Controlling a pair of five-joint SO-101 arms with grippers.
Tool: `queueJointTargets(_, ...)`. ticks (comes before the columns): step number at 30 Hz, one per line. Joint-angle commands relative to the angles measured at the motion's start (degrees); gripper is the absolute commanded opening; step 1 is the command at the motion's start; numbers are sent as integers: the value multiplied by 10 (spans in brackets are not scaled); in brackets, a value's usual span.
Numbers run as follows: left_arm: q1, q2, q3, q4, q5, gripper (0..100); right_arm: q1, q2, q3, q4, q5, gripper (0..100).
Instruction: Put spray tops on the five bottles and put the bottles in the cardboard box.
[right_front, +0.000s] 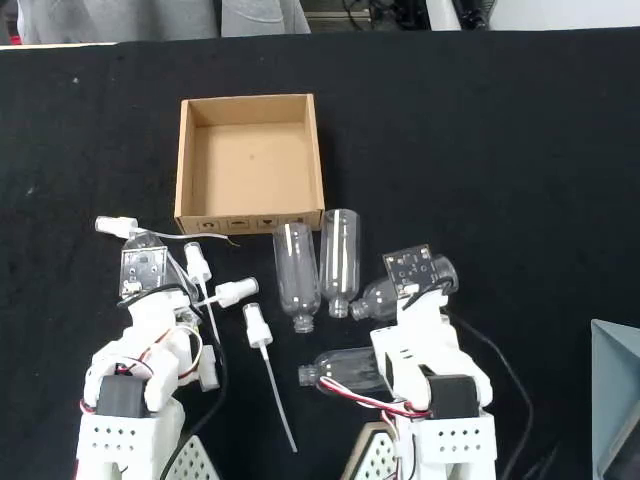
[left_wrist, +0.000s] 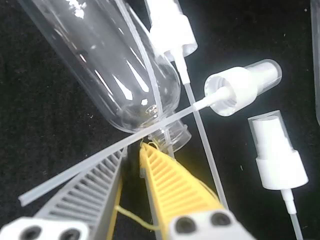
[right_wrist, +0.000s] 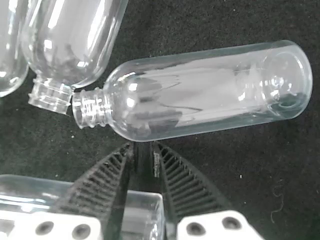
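Well, started at the far left and found a small white spray top (right_front: 115, 225) lying on the black table (right_front: 520, 150). Saw the left gripper (left_wrist: 137, 146) just beside it, grey finger and yellow finger pressed almost together at the tips and pinching nothing. Found a clear plastic bottle (left_wrist: 110, 65) lying on its side, open neck right at those tips. Spotted a capped white spray top (left_wrist: 240, 87) close by, its thin tube resting across the grey finger.

Looked farther along and saw the brown cardboard box (right_front: 186, 160) sitting behind, open side up. Counted a tall clear bottle (right_front: 297, 275) and its twin (right_front: 340, 260) lying side by side just in front of the box. Then met a sideways clear bottle (right_wrist: 200, 90), neck touching the twin's neck. Saw the right gripper (right_wrist: 142, 147) just short of it, black jaws a little apart and holding nothing. Found a last clear bottle (right_front: 345, 370) down beside that arm. Judged none of the bottles topped or boxed yet.

Worried about that thin tube: could have snagged on the finger and dragged its top away. Worried about the round bottles too: could have rolled off at one small bump. Feared shoving the twin while grabbing the sideways bottle, with both necks touching. Feared bending a floppy tube against a narrow neck.
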Motion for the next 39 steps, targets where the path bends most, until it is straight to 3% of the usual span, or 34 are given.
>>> queueJointTargets(1,-3,-2,14,4,-5,33,13,-56,-6,-1,6,18)
queueJointTargets(7,-4,-2,14,4,-5,33,14,-55,-5,-40,33,18)
queueJointTargets(16,-4,-3,14,4,-5,33,14,-55,-17,-58,280,18)
queueJointTargets(24,-4,-3,14,4,-5,33,16,-54,-85,-54,238,23)
queueJointTargets(33,-4,-3,14,4,-5,33,71,-53,-179,-47,235,69)
queueJointTargets(39,-4,-3,14,4,-5,33,73,-53,-230,-30,231,140)
